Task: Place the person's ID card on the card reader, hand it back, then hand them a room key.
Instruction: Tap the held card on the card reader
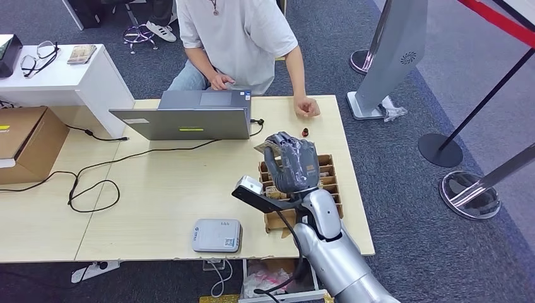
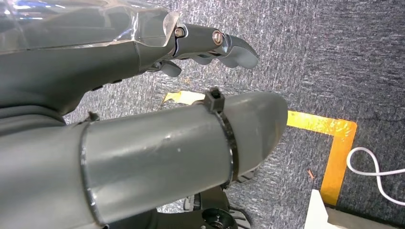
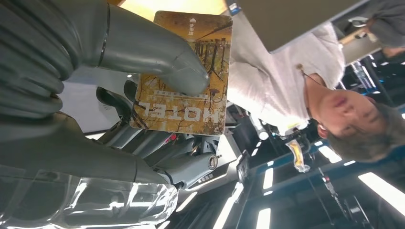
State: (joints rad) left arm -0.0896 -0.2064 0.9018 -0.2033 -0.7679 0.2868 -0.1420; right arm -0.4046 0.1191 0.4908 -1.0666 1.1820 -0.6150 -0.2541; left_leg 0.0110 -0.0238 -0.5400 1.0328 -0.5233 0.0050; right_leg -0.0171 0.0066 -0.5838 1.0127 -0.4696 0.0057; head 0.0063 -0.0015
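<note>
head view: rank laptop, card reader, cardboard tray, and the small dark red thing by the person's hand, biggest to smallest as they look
1. laptop
2. cardboard tray, partly hidden by the right hand, so its rank over the reader is a judgement
3. card reader
4. small dark red thing

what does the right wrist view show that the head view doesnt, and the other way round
Right wrist view alone: the face of the brown and yellow room key card, printed HOTEL, with the thick grey thumb pressed on it.

Head view alone: the small white card reader, the brown cardboard divider tray under the hand, and black cables.

Both: parts of the pale wooden table and the grey laptop, and the robot's right hand holding the card raised toward the seated person in a white t-shirt.
</note>
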